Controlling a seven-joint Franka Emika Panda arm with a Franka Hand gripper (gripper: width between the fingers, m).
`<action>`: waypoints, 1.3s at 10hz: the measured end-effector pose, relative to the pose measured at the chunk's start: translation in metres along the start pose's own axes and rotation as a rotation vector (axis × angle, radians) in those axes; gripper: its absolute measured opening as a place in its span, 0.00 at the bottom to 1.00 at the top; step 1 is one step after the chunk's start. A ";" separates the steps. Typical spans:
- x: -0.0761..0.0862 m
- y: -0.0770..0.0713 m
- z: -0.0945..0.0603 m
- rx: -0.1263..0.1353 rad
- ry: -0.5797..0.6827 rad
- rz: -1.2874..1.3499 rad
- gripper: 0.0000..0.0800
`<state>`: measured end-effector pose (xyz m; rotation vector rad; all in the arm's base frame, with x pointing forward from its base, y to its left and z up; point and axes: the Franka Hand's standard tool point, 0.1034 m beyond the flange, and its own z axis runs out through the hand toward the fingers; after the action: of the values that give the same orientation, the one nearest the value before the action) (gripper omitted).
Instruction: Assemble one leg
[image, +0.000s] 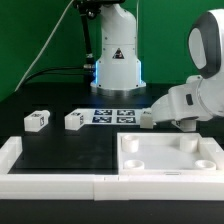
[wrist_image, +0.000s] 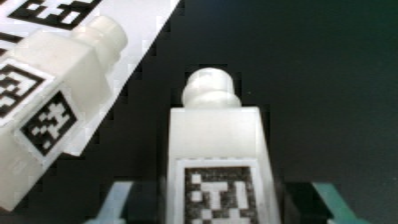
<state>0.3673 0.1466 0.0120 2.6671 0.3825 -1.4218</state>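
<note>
While half-open, fingers astride the leg, gripping it.

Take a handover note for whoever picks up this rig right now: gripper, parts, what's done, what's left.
Gripper: closed on the leg, jaws holding it from either side.
Parts: a second leg and a third leg lie loose toward the exterior view's left; the tray-shaped piece sits in front, no leg standing in it.
Done: gripper lined up on the leg.
Left: lift, fit the leg to the tray-shaped piece.
</note>
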 end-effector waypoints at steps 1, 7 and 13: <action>0.000 0.000 0.000 0.000 0.000 0.000 0.36; -0.033 0.007 -0.035 -0.007 -0.012 0.012 0.36; -0.039 0.015 -0.067 0.003 0.131 0.021 0.36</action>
<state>0.4046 0.1389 0.0810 2.7663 0.3626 -1.2475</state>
